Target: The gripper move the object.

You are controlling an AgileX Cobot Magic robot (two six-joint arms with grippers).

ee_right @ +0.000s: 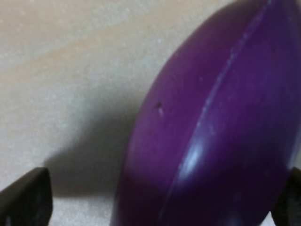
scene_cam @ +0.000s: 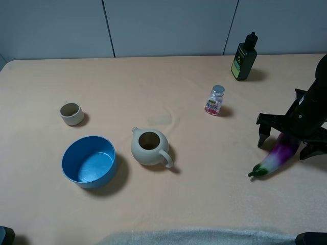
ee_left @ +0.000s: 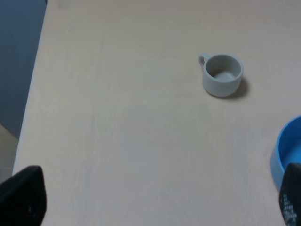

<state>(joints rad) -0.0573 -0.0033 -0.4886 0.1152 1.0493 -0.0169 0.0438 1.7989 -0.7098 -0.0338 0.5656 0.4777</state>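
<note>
Peach cloth table (scene_cam: 153,66), right side: eggplant (scene_cam: 278,155) lies flat, green stem toward the near edge, right gripper (scene_cam: 287,139) straddling its purple end, fingers spread, no pinch yet; skin glossy, probably firm, light and slippery, so grip across the thick mid-body.

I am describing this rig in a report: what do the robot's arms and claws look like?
The thick right arm is black; its black claw has angular, pointed prongs. Of the left claw, only two dark, rounded fingertips show. A small white mark is visible on the right arm; cables cannot be told.
</note>
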